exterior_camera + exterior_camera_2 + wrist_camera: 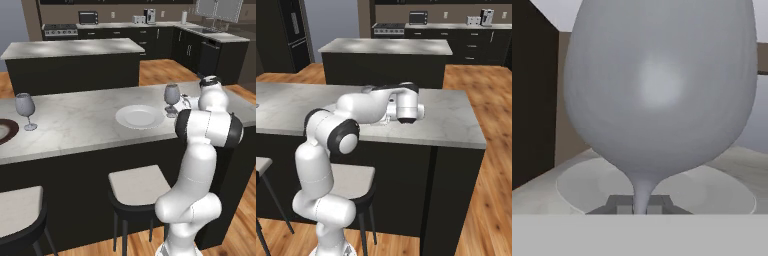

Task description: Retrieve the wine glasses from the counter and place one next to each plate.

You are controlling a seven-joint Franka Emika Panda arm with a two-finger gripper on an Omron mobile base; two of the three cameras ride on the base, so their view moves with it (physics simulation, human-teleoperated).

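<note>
A grey wine glass stands on the bar top just right of the plain white plate. My gripper is shut on its thin stem, low near the foot, and the rounded bowl looms right in front of the hand with the white plate behind it. My hand reaches in from the glass's right side, partly hidden by my own arm. A second wine glass stands beside the brown-rimmed plate at the far left. The counter with black drawer fronts runs along the back wall.
Two stools stand under the bar top's near edge. A dark island sits behind the bar top. My elbow hangs over the near edge. Wooden floor lies to the right of the bar top.
</note>
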